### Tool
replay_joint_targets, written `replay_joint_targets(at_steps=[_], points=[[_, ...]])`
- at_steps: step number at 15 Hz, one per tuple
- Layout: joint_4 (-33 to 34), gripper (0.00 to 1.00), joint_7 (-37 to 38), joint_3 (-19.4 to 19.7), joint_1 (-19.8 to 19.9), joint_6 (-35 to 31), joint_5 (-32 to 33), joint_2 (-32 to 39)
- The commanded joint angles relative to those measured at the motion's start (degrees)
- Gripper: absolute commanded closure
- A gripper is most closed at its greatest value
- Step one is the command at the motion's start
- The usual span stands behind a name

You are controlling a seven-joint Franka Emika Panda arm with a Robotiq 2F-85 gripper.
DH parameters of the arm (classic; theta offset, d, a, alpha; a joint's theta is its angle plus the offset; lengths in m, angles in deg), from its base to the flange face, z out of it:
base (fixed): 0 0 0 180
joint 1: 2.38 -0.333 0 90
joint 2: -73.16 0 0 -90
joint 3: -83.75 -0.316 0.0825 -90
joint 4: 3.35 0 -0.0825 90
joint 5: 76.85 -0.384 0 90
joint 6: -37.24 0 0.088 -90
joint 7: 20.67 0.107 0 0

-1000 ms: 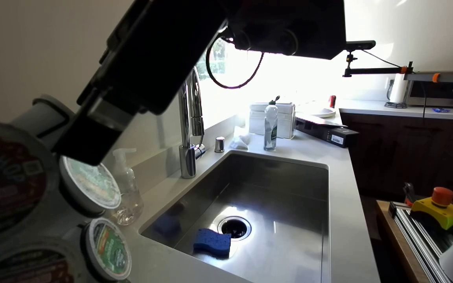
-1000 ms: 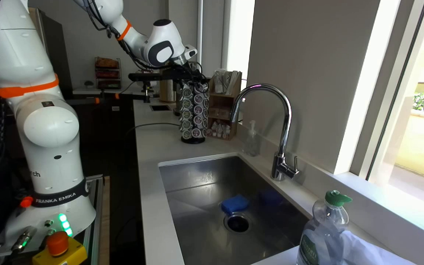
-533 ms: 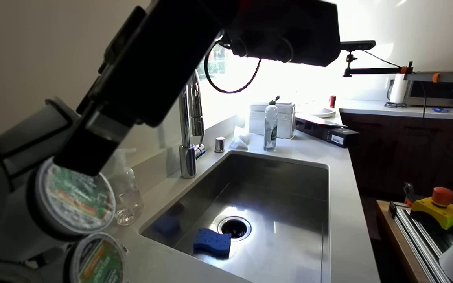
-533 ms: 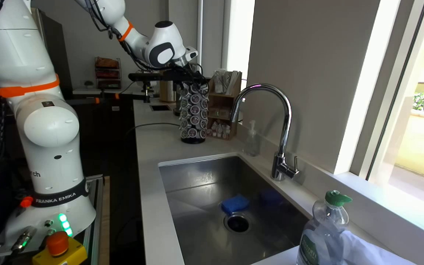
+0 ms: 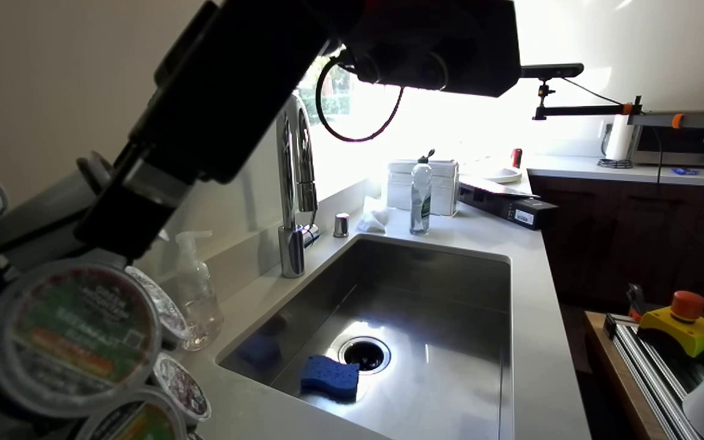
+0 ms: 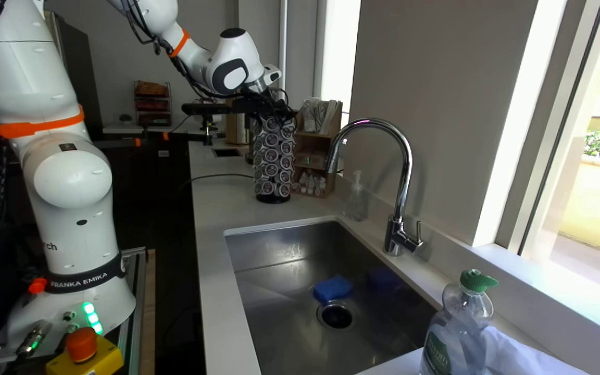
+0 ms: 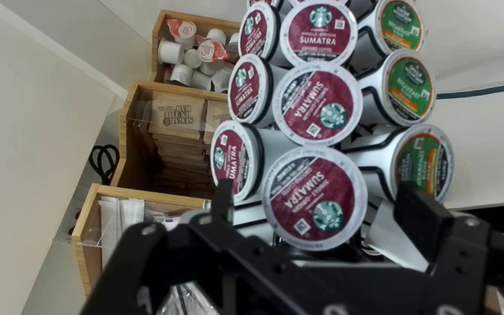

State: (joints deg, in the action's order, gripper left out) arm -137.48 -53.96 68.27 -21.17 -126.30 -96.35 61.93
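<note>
A tall black rack of coffee pods point(image 6: 273, 161) stands on the counter. My black gripper point(image 7: 322, 203) is at its top, with fingers spread wide. A dark red Sumatra pod point(image 7: 315, 199) sits in the rack and shows between the fingers, with gaps on both sides. Another Sumatra pod point(image 7: 234, 159) is behind the left finger, and a green Breakfast Blend pod point(image 7: 425, 162) is behind the right one; whether the fingers touch them I cannot tell. In an exterior view the gripper point(image 5: 113, 226) is just above a green-labelled pod point(image 5: 77, 336). The gripper holds nothing.
A wooden organizer point(image 7: 123, 131) with creamers, sugar packets and wrapped items stands beside the rack. A clear soap dispenser point(image 5: 199, 305), a chrome faucet point(image 5: 293, 244) and a sink point(image 5: 437, 287) with a blue sponge point(image 5: 329, 376) are nearby. A dish soap bottle point(image 6: 459, 323) stands past the sink.
The pod rack has turned, so the pods facing the cameras have shifted sideways. My gripper has dipped a little, then risen and shifted slightly, staying near the rack's top.
</note>
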Motion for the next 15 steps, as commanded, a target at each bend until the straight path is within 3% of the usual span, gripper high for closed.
replay_joint_targets(at_steps=[1,4,5,6,8,10,15], points=[[0.5,0.38,-0.9,0.4,-0.4,0.9,-0.8,0.3],[0.4,0.22,-0.7,0.4,-0.4,1.0,-0.7,0.1],[0.3,0.23,-0.7,0.4,-0.4,1.0,-0.8,0.1],[0.3,0.41,-0.8,0.5,-0.5,1.0,-0.9,0.0],[0.2,0.51,-1.0,0.5,-0.6,1.0,-1.0,0.0],[0.3,0.66,-0.9,0.6,-0.5,1.0,-1.0,0.0],[0.2,0.64,-1.0,0.6,-0.6,1.0,-1.0,-0.1]])
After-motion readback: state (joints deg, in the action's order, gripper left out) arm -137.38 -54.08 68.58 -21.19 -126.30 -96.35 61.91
